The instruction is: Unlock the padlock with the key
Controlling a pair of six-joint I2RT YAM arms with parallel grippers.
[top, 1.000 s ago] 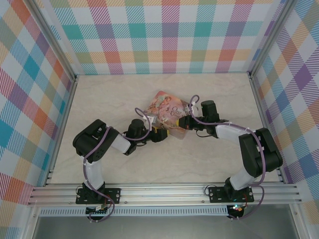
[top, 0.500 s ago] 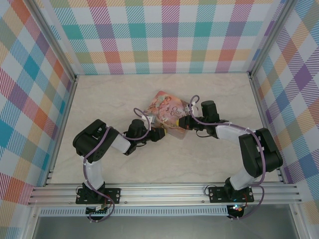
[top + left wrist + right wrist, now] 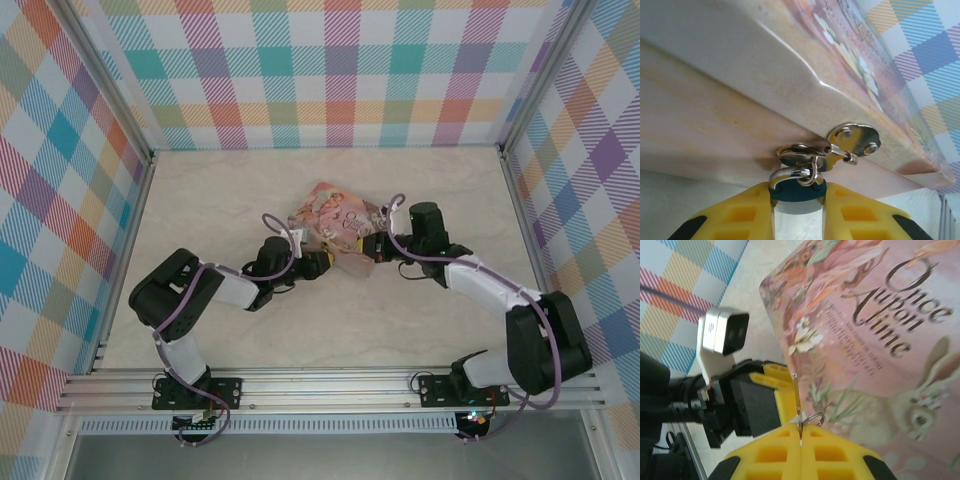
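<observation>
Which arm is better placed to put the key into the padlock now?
Right. The right pincer is shut on the key, its blade sticking out. The left pincer grips the padlock hanging on the tin, so it should only steady it.

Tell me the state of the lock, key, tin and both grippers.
Small blue-bodied padlock: shackle through metal hasp, looks closed.
Slim grey metal key: held, not inserted.
Pink pictured rectangular tin: lid shut.
Left gripper: shut on padlock.
Right gripper: shut on key.
</observation>
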